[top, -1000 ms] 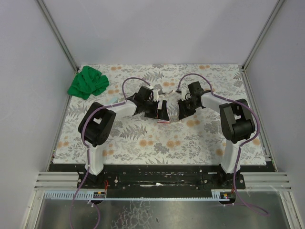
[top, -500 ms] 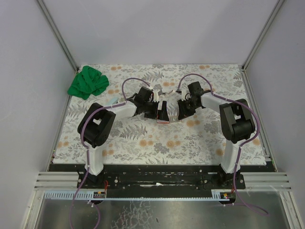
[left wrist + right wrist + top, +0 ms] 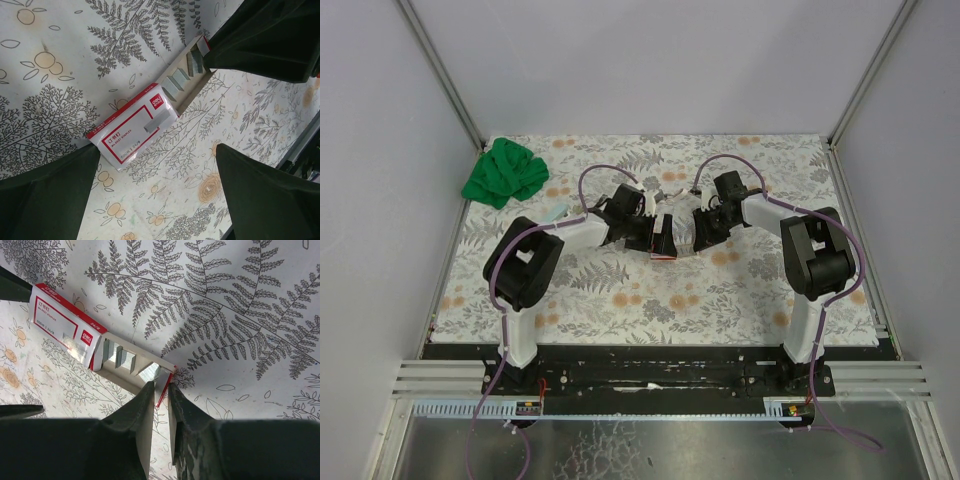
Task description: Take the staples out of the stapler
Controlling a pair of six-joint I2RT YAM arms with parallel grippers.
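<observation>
Pinching narrowly, the right gripper (image 3: 161,390) has its two fingers (image 3: 144,407) drawn close on the end wall of the tray (image 3: 122,379), which is slid partway out of the staple box (image 3: 62,327). Whether the strip nearest that wall is also caught cannot be told. The staples (image 3: 122,359) lie as short silvery-grey strips in a row inside the tray, just outside the box's open end. The box is red and white with a printed label, lying flat on the leaf-patterned table cover (image 3: 620,290). The left gripper (image 3: 157,150) hangs over the box's closed end with its jaws spread wide, one finger either side of the box and one touching its closed end; it holds nothing. In the left wrist view the right gripper's dark body covers the tray's far end. From above, both arms converge on the box from opposite sides, left arm on its left, right arm on its right. A crumpled green cloth (image 3: 505,172) lies well apart from the box, beyond it and to its left.
</observation>
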